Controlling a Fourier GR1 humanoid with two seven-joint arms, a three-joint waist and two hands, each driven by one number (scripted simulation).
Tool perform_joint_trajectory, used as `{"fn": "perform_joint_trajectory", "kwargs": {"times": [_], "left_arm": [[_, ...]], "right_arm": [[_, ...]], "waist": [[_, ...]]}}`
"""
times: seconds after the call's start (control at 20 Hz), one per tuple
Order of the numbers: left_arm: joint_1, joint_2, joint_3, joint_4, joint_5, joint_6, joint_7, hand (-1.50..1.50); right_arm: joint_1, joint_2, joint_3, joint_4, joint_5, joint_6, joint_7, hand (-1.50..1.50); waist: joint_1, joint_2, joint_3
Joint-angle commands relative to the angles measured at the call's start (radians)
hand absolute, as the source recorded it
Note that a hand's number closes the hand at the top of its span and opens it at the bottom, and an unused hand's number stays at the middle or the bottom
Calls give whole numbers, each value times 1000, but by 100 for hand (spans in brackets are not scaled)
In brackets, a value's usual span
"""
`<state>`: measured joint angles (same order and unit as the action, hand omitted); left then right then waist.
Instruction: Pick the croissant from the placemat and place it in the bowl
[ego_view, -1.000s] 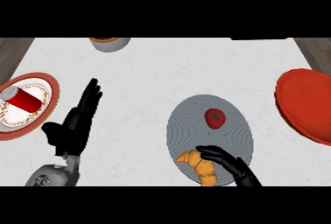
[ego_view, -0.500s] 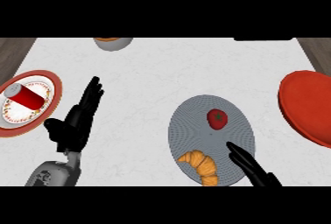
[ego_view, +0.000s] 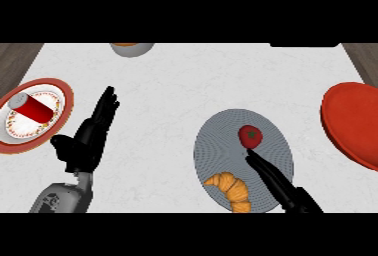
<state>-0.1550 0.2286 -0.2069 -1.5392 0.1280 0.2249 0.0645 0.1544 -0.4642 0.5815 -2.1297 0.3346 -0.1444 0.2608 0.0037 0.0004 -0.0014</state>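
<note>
- Croissant (ego_view: 232, 188) lies on the lower part of a round grey placemat (ego_view: 221, 131) on the white counter (ego_view: 192, 80), with a red tomato (ego_view: 250, 136) on the same mat above it.
- Right hand (ego_view: 275, 177) reaches over the mat just right of the croissant, fingers straight, holding nothing.
- Left hand (ego_view: 88, 137) rests open at the left, fingers spread upward.
- Red bowl (ego_view: 354, 125) sits at the right edge.
- Plate (ego_view: 63, 97) at the left carries a red can (ego_view: 31, 107).

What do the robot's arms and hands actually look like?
Both hands are matte black with slim, jointed fingers and a thumb. The left hand joins a grey forearm with darker markings. Only the black right hand shows; its forearm is out of view.
</note>
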Motion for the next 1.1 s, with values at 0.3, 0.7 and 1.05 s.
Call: {"fn": "perform_joint_trajectory", "kwargs": {"times": [0.3,0.7,1.05], "left_arm": [[3,-9,40,-53,-25,-21,60,0],[11,-56,68,26,-70,-60,-24,0],[61,-80,45,-73,-101,-62,32,0]], "right_arm": [[-72,49,9,104,38,167,175,-150],[0,58,-95,182,-44,226,-33,-150],[88,68,-125,140,-95,260,-139,-150]], "waist": [[-3,-1,1],[-5,-1,2],[-6,-2,2]]}}
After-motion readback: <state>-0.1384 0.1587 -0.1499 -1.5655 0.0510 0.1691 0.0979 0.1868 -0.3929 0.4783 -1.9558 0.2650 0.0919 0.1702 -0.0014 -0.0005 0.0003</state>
